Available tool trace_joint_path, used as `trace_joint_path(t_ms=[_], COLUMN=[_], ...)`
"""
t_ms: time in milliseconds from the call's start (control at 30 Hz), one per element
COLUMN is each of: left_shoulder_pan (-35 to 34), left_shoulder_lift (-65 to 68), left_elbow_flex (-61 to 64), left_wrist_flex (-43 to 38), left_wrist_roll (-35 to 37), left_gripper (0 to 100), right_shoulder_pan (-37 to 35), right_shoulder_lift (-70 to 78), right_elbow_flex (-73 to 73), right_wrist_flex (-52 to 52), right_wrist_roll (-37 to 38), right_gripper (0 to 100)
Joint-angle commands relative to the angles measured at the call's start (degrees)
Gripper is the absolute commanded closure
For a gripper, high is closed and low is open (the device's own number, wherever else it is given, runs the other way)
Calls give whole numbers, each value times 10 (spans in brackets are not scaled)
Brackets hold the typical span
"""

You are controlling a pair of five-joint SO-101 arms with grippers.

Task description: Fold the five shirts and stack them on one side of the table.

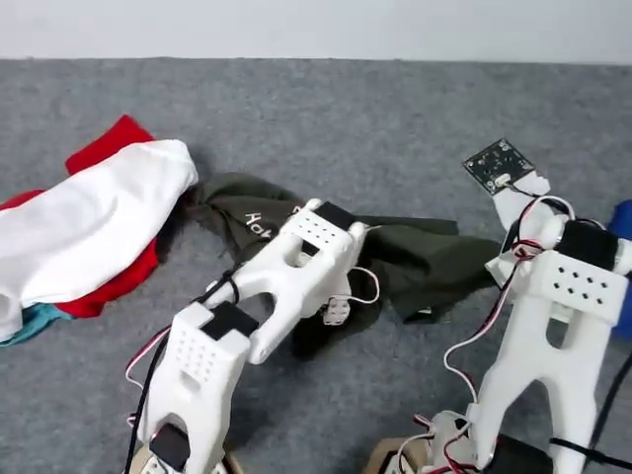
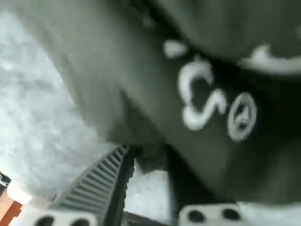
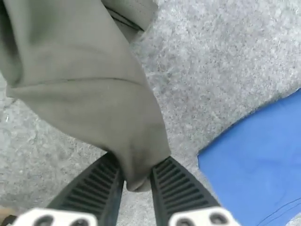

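A dark olive shirt [image 1: 415, 257] with white print lies crumpled across the middle of the grey carpet. My left gripper [image 2: 146, 162] is down on its near edge, closing on a fold of the fabric just below the print; in the high view that arm [image 1: 296, 267] covers the spot. My right gripper [image 3: 136, 181] is shut on a corner of the same shirt [image 3: 84, 94] at its right end. A white shirt [image 1: 89, 227] lies over a red shirt [image 1: 114, 143] at the far left, with a teal shirt [image 1: 30, 324] peeking out below. A blue shirt [image 3: 254, 155] lies just right of my right gripper.
The table is covered in grey carpet [image 1: 395, 109], bare along the back and in front of the olive shirt. A white wall runs behind the table's far edge. The right arm's camera board [image 1: 499, 163] stands up above the shirt's right end.
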Motion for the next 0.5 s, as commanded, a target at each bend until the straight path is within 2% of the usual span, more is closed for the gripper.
trace_joint_path(t_ms=[0,267,467], left_shoulder_pan=[-8,-8,-8], left_shoulder_lift=[6,33,-19], left_elbow_flex=[2,2,3], left_wrist_flex=[4,4,4], left_wrist_roll=[7,7,7], left_gripper=[983,987,988], right_shoulder_pan=[-7,-7,-23], right_shoulder_lift=[-4,-7,-7], right_elbow_flex=[-2,-2,-1], right_wrist_flex=[-16,-16,17], right_wrist_roll=[4,4,7], right_gripper=[988,988,988])
